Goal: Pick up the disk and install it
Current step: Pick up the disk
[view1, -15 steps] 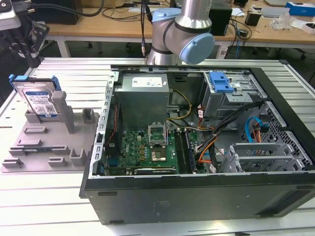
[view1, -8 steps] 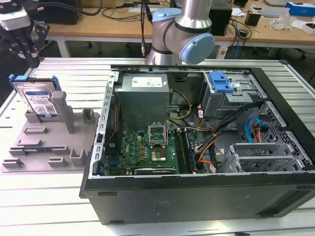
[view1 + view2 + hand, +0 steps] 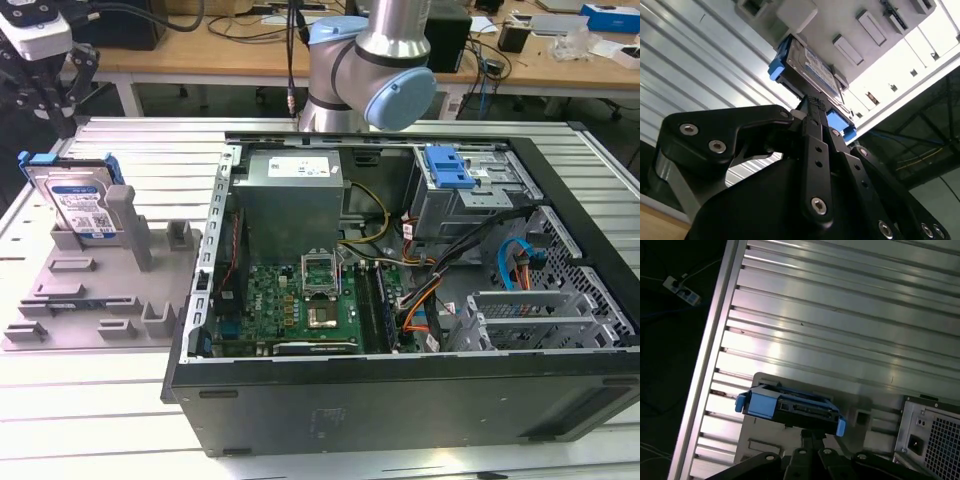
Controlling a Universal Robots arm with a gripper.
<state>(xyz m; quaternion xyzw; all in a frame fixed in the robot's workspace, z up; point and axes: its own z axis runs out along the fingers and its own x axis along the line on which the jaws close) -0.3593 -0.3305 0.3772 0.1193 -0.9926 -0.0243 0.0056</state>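
The disk [image 3: 82, 205], silver-grey with a white-and-blue label and a bright blue carrier frame, stands upright on its edge in the grey moulded tray [image 3: 90, 300] at the exterior view's left. My gripper [image 3: 50, 105] hangs just above the disk's top edge, open, holding nothing. In the second wrist view one black finger [image 3: 812, 115] reaches toward the disk [image 3: 807, 65], close to its blue frame. The first wrist view shows the disk [image 3: 790, 407] edge-on, with the gripper [image 3: 812, 437] directly beside it.
An open computer case [image 3: 400, 390] lies to the right of the tray, with its motherboard, power supply [image 3: 290, 195] and cables exposed. A grey drive cage with a blue latch [image 3: 448, 165] sits at the case's back right. The ribbed metal table [image 3: 90, 420] carries everything.
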